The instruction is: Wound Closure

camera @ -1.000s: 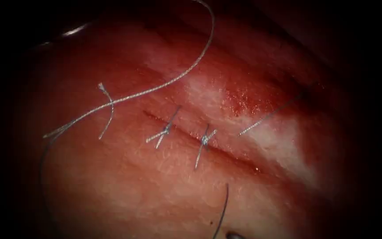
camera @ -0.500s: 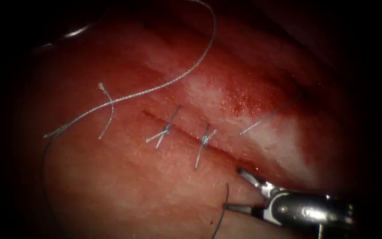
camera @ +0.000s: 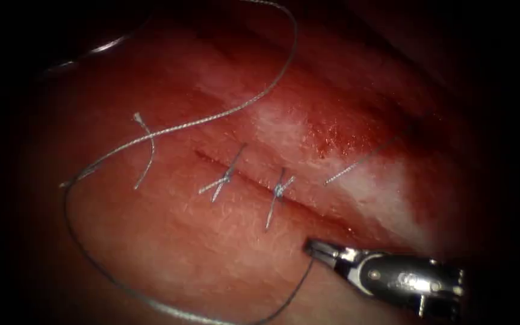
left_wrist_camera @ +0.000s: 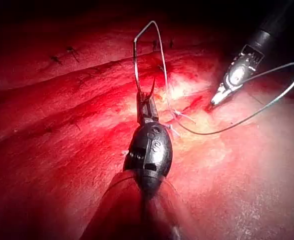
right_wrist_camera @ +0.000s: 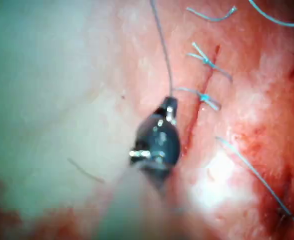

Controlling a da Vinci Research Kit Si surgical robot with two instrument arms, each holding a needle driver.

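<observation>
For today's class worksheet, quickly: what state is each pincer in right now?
Left pincer: shut on the needle near one end, needle out of the tissue.
Right pincer: shut on the thread.

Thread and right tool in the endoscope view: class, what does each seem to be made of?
Thread: pale grey with a ropy, finely ridged surface, so probably twisted or braided fibre; which fibre is not clear. Right tool: polished metal, judging by the bright glints on its dark body; its jaws are shut on the thread.
</observation>
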